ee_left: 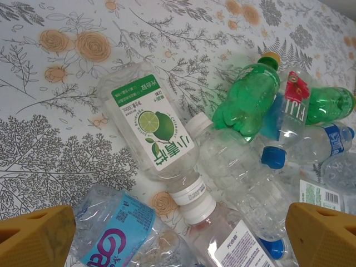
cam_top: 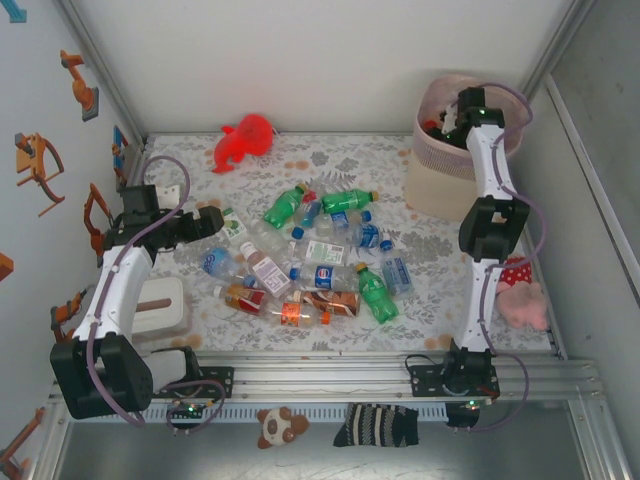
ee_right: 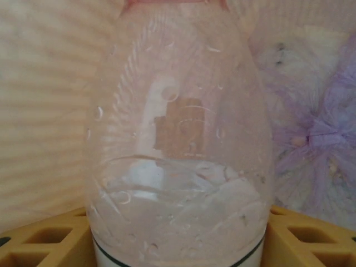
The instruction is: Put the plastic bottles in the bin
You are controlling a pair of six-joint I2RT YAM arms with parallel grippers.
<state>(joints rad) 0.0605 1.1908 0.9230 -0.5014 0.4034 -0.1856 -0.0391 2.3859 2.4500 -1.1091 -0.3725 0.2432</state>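
In bin (cam_top: 432,185) | clear bottle (ee_right: 178,161) — axis straight out from right jaws

Left gripper (cam_top: 205,222) sits at the left edge of the bottle pile (cam_top: 320,255). From its wrist cam, first bottle (ee_left: 156,130) lies straight ahead of the gap between the fingers (ee_left: 33,236), cap end pointing back toward them. Second bottle (ee_left: 117,236) is right up against the left finger. Third bottle (ee_left: 228,245) is between the fingers, nearer the right one, its cap right by the first bottle's cap. Fourth bottle (ee_left: 245,178) lies slanted just ahead of the right finger, with several more bottles (ee_left: 247,97) beyond it. Right gripper (cam_top: 447,122) is down inside the bin (cam_top: 435,185) in the far right corner, fifth bottle (ee_right: 178,156) wedged between its fingers (ee_right: 44,239), bin wall behind.
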